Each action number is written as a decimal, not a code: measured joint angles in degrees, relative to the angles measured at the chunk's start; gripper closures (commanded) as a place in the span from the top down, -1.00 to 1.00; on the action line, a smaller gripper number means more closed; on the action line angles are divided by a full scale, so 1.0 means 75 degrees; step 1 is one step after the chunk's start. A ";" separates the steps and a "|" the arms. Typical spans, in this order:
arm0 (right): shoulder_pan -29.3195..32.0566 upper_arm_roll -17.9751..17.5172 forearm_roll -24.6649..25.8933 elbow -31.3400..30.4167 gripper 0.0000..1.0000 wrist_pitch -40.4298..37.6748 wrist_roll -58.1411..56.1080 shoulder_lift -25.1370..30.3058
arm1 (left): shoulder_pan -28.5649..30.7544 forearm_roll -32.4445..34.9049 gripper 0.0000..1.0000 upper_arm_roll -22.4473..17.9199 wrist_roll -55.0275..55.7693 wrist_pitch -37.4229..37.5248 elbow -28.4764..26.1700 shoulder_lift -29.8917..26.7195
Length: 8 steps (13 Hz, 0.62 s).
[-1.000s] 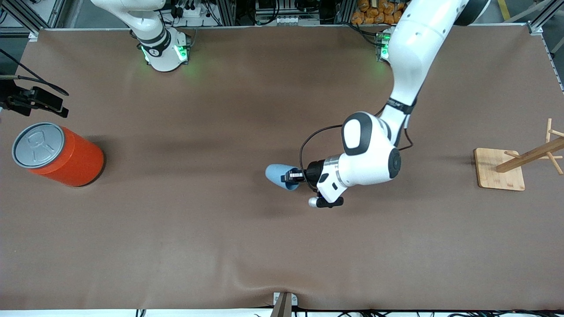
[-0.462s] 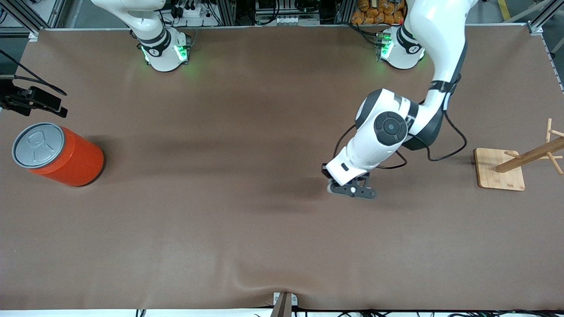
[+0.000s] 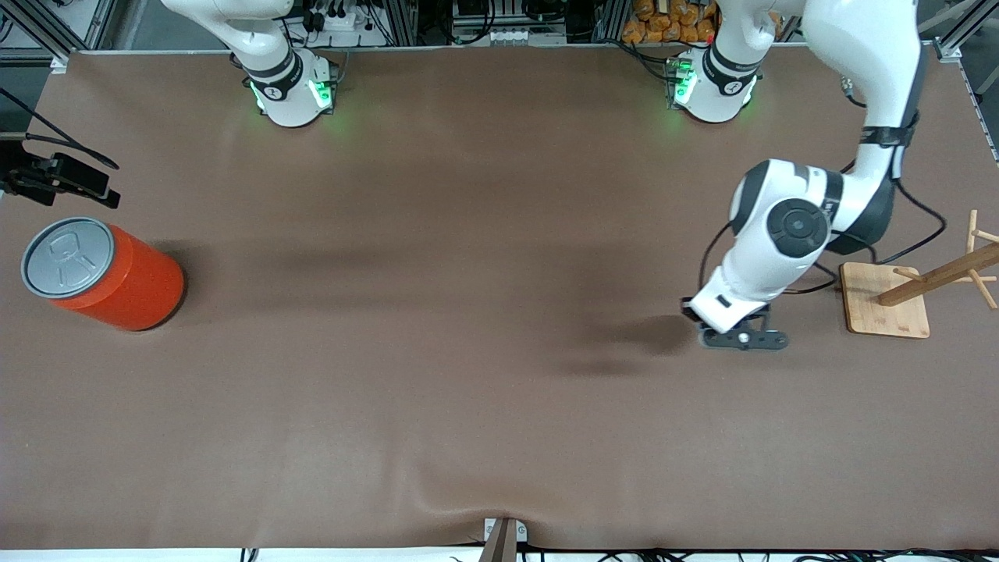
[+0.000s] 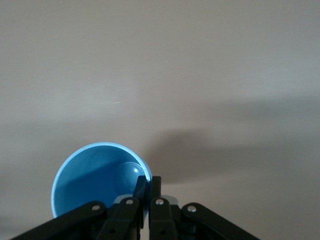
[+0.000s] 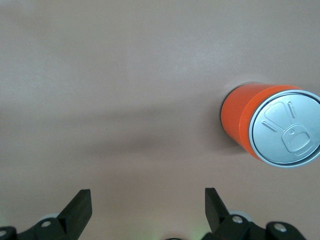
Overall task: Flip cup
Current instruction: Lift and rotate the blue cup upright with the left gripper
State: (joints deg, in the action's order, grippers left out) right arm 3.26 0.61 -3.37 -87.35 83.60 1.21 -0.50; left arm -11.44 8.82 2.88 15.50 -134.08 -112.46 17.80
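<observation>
The light-blue cup (image 4: 92,175) shows in the left wrist view with its mouth toward the camera, so I see inside it. My left gripper (image 4: 149,181) is shut on the cup's rim, one finger inside the wall and one outside. In the front view the left hand (image 3: 734,321) is over the table close to the wooden stand, and it hides the cup. My right gripper (image 5: 146,195) is open and empty over the table beside the orange can (image 5: 240,120). It shows at the edge of the front view (image 3: 66,181).
The orange can (image 3: 133,285) with a grey pull-tab lid stands at the right arm's end of the table. A wooden stand on a square base (image 3: 874,308) stands at the left arm's end, just beside the left hand.
The left arm has carried the cup from the table's middle toward the left arm's end, up to the wooden stand. The cup, first sideways in the gripper, is now hidden under the hand. The right arm has not moved.
</observation>
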 measured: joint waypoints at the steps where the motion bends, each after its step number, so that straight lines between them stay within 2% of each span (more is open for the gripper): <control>1: 0.0000 0.0000 0.0000 0.0001 1.00 0.0000 0.0000 0.0000 | 0.0099 0.0086 -1.00 0.0003 -0.0009 -0.0277 -0.0512 -0.0239; 3: 0.0000 -0.0001 -0.0001 0.0002 1.00 0.0000 0.0000 0.0000 | 0.0207 0.0113 -1.00 0.0013 -0.0008 -0.0521 -0.1241 -0.0658; 5: 0.0000 -0.0001 -0.0002 0.0002 1.00 0.0000 0.0000 0.0000 | 0.0374 0.0137 -1.00 0.0014 -0.0010 -0.0837 -0.1648 -0.0804; 8: 0.0000 -0.0003 -0.0003 0.0002 1.00 0.0000 0.0000 0.0000 | 0.0526 0.0140 -0.80 0.0023 -0.0011 -0.1002 -0.1892 -0.0749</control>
State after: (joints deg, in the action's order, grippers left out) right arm 3.26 0.58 -3.40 -87.34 83.60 1.21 -0.51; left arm -7.49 9.87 3.06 15.42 -141.59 -126.65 12.19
